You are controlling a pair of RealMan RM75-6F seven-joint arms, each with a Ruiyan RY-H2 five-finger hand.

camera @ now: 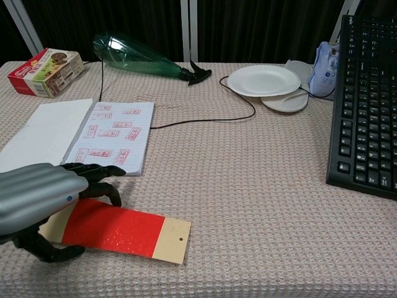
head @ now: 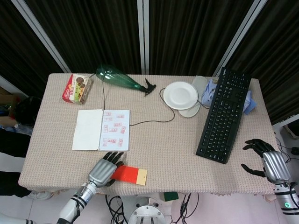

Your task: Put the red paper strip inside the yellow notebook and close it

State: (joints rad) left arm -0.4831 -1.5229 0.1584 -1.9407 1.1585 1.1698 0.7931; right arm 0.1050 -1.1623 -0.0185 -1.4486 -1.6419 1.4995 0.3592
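From the head view, your left hand (head: 103,169) sits at the table's near edge, fingers draped over the left end of the flat red paper strip with a tan tip (head: 129,175); whether it grips the strip or only presses on it you cannot tell here. Just beyond lies the open notebook with a blank left page and red-stamped right page (head: 101,129), apart from the strip. A thin black cable (head: 149,122) runs from the notebook's right edge toward the white round plate (head: 180,94). Your right hand (head: 266,161) hangs off the table's right side with fingers spread, holding nothing, beside the black keyboard (head: 224,114). From the chest view, the left hand (camera: 43,200) covers the strip's (camera: 118,230) left end, thumb below and fingers above, and the strip lies tilted, its tan end angled toward you. The notebook (camera: 80,133) sits directly behind your fingers. Farther back lie a green plastic bottle on its side (camera: 139,58) and a red-and-green snack box (camera: 46,72).
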